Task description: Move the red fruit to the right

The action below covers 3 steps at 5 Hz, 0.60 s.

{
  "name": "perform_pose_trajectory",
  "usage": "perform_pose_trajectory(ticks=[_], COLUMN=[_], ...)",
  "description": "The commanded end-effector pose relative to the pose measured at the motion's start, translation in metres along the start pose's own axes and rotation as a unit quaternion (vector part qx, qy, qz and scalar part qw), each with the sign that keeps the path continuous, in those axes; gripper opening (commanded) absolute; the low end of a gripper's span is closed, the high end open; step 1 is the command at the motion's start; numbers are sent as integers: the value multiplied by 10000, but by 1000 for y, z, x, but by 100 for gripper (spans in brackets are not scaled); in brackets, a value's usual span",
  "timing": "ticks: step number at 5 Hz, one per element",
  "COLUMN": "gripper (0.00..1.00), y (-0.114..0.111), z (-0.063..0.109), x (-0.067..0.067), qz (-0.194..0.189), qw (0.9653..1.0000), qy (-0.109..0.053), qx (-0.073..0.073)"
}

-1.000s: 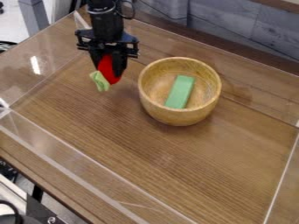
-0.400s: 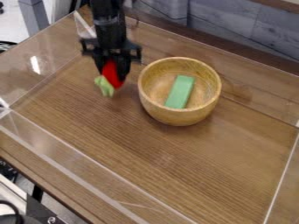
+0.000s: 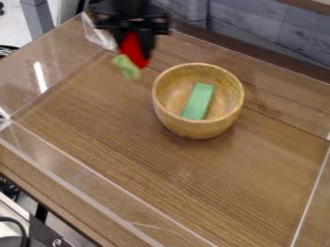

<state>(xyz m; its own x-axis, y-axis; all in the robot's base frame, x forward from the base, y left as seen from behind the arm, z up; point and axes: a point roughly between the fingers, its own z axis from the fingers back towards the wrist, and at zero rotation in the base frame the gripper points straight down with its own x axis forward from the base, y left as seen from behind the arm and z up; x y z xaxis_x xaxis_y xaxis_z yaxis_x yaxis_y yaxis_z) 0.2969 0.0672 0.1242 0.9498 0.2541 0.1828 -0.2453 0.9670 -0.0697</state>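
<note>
We see the red fruit [image 3: 131, 44] in the gripper [image 3: 133, 37], upper left of centre; the wooden bowl [image 3: 196, 99], right of centre, holds a green block [image 3: 198, 101].

"Did the robot hand [image 3: 129, 50] stay where it was?"

"No, it rose toward the back of the counter [image 3: 77, 130], and its outline smeared into a blur."

"And the red toy fruit [image 3: 134, 44]?"

"It went up too, its light-green end [image 3: 126, 66] along with it, and both looked blurrier than in the first view."
</note>
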Motion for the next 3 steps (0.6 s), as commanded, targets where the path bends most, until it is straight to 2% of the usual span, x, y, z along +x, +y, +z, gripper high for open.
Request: perform_pose_trajectory(ticks=[1, 3], gripper=[0, 0], y=[-41, -40], z=[3, 11], x=[-10, -38], qz=[-452, -473], qw=[9988, 9986], qy=[-189, -249], qx=[-37, -30])
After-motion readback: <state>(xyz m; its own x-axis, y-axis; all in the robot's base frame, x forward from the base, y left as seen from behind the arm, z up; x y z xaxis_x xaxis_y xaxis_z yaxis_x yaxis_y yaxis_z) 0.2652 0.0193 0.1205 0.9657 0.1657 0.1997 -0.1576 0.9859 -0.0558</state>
